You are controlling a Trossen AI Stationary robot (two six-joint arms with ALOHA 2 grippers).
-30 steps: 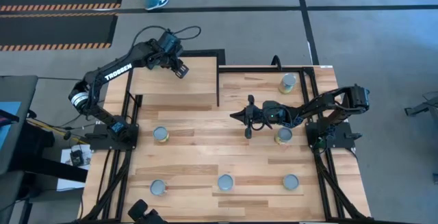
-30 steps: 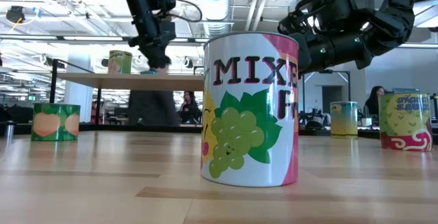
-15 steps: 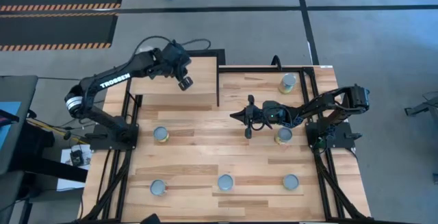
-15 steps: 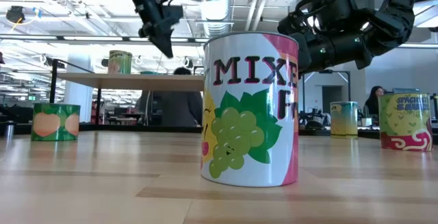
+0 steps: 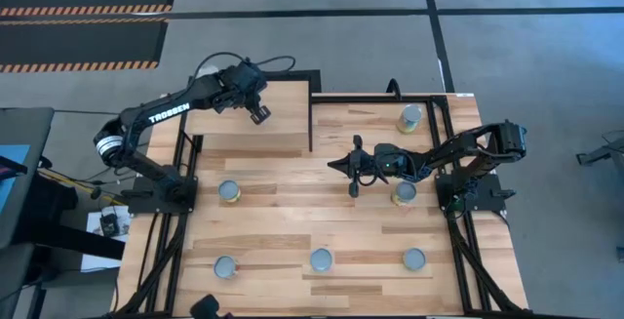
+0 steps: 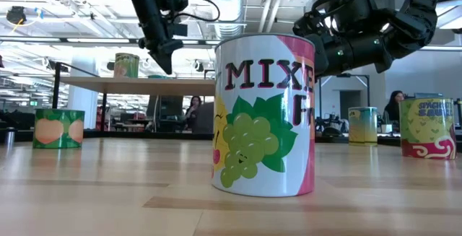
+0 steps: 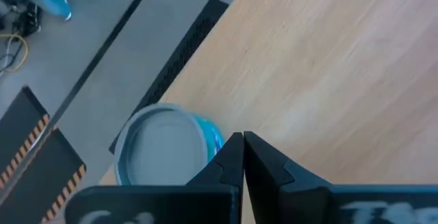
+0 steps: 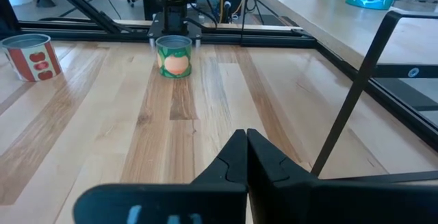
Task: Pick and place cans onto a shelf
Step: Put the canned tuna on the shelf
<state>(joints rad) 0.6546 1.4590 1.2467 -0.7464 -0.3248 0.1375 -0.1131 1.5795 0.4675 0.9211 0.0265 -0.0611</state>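
- The shelf (image 5: 278, 114) top lies mostly bare; one can (image 7: 164, 152) stands beside the left gripper (image 5: 258, 115).
- The right gripper (image 5: 343, 165) hangs over open planks amid scattered cans.

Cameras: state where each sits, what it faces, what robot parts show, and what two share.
High: overhead, straight down on table; both arms show.
Low: tabletop height, level past fruit can; both arms overhead.
Left wrist: above shelf, looking down at can; left gripper shut.
Right wrist: across table to peach can; right gripper shut.
Shared: high and left wrist see shelf.
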